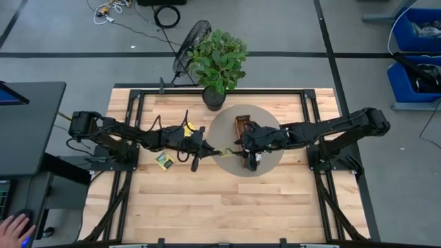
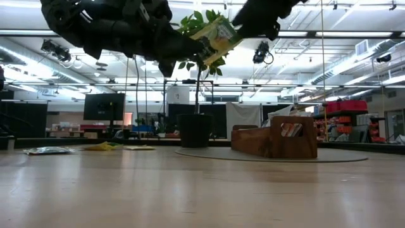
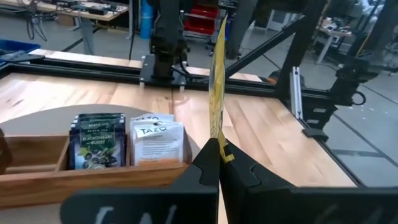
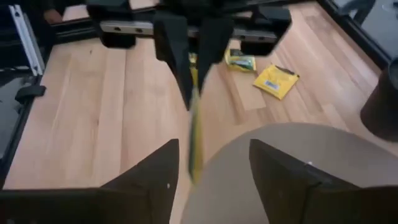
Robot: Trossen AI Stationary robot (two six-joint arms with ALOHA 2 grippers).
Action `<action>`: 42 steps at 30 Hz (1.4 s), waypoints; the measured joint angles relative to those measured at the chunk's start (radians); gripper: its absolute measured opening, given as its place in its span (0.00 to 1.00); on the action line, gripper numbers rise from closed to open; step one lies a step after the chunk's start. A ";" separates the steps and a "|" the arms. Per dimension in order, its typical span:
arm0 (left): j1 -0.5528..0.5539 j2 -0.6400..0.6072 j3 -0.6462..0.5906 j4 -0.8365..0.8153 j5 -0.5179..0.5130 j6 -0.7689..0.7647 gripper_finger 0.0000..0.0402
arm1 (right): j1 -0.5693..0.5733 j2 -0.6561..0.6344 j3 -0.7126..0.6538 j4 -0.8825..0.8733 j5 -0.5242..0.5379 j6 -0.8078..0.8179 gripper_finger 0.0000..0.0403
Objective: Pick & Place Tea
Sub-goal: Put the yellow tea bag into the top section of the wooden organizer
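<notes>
Two sets of jaws meet above the surface (image 1: 207,213): the left gripper (image 3: 217,163), jaws clamped on a yellow sachet (image 3: 216,81) standing upright between them; the right gripper (image 4: 214,171), jaws spread, straddling the sachet's far edge without gripping.

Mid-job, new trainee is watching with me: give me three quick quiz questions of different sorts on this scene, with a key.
1. True or false: the left gripper has its jaws shut on a yellow tea sachet.
2. The right gripper has its jaws: A) open, B) shut on the sachet, C) shut on the wooden tray.
3. Fill in: the tray stands on a round ___ mat.

Key: 1 true; 2 A; 3 grey.
</notes>
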 joint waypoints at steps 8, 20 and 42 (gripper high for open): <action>0.004 0.000 0.000 0.037 -0.002 0.005 0.00 | -0.029 0.000 0.000 0.042 -0.068 -0.012 0.48; 0.008 0.000 0.000 0.047 -0.002 0.032 0.00 | -0.085 0.011 0.000 0.062 -0.139 -0.007 0.25; 0.031 -0.009 0.001 -0.062 -0.046 0.211 0.10 | -0.145 0.005 -0.001 -0.087 -0.195 0.200 0.01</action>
